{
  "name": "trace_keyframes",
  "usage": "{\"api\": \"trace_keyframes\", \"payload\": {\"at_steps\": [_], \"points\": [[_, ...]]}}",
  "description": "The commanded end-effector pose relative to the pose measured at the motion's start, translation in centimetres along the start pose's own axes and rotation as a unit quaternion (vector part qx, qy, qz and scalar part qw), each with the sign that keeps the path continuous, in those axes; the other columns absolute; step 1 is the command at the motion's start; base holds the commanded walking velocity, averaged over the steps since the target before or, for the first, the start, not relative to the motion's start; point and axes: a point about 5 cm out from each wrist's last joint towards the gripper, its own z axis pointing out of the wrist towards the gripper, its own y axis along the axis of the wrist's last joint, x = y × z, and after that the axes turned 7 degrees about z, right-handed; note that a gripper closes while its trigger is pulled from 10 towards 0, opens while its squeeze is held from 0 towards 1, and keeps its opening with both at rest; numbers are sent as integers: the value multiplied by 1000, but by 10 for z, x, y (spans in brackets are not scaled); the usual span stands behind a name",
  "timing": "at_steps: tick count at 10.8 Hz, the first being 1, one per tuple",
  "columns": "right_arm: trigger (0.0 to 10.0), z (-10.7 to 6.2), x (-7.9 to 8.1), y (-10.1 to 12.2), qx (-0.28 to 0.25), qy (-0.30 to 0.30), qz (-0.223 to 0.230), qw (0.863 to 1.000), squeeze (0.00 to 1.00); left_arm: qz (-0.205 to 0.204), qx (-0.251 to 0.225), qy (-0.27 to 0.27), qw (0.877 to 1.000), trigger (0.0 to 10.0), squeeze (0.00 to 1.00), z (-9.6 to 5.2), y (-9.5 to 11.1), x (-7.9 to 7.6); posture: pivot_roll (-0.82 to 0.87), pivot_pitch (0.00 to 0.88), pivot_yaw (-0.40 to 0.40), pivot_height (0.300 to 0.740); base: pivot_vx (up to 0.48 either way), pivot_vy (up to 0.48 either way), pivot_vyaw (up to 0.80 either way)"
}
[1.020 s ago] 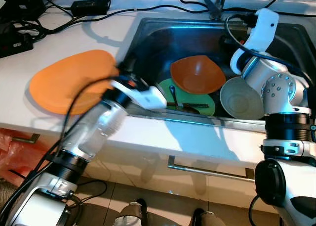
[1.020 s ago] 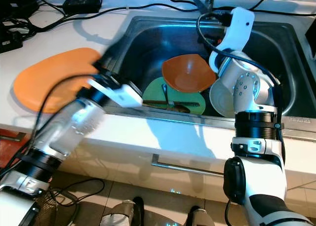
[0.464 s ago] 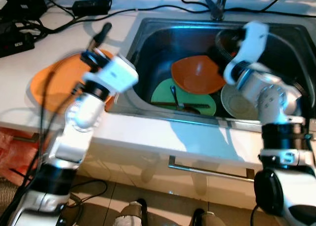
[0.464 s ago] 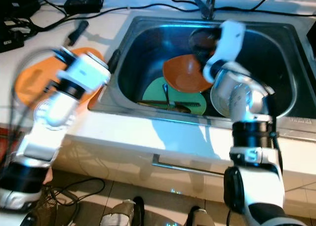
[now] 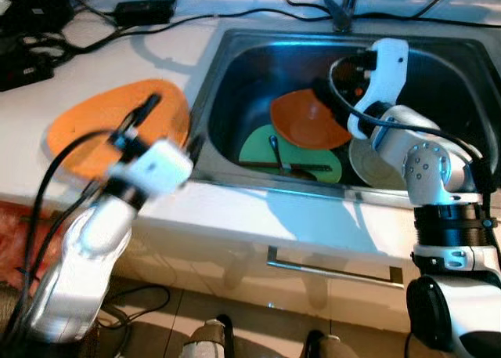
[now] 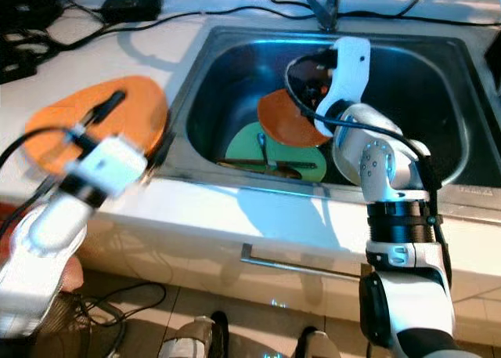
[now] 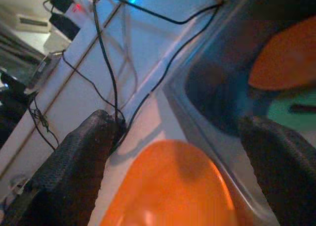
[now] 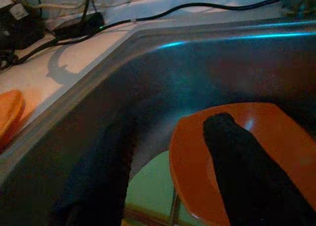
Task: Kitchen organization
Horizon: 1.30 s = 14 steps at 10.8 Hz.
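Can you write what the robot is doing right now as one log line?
left tool open over orange plate on counter | right tool open in sink, at orange bowl | green plate underneath

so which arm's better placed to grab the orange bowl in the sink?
Right. The right gripper is open inside the sink, one finger over the orange bowl. The left gripper hovers open over the orange plate on the counter.

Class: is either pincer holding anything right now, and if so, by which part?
Nothing is held. The left pincer is open above the orange plate; the right pincer is open over the orange bowl.
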Motion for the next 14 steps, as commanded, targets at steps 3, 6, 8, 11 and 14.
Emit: {"api": "trace_keyframes", "payload": {"at_steps": [3, 6, 8, 11, 14], "points": [[10000, 0, 2, -1, 3, 11, -17, 1000, 569, -18, 40, 52, 998, 10000, 1000, -23, -5, 12, 177, 169, 80, 740, 0, 0, 0], [10000, -5, 20, -8, 36, 98, -50, 993, 0, -118, 101, 76, 985, 10000, 0, -14, -10, 10, 173, 162, 77, 740, 0, 0, 0], [10000, -19, 36, -22, 73, 183, -77, 977, 0, -173, 146, 60, 972, 10000, 0, -15, -15, 2, 172, 162, 78, 740, 0, 0, 0], [10000, -23, 41, -29, 85, 208, -110, 968, 0, -225, 186, 39, 956, 10000, 0, -18, -17, -5, 179, 164, 78, 740, 0, 0, 0], [10000, -23, 42, -30, 86, 210, -119, 967, 0, -186, 231, 6, 955, 10000, 0, -38, -26, -16, 183, 164, 80, 740, 0, 0, 0]]}}
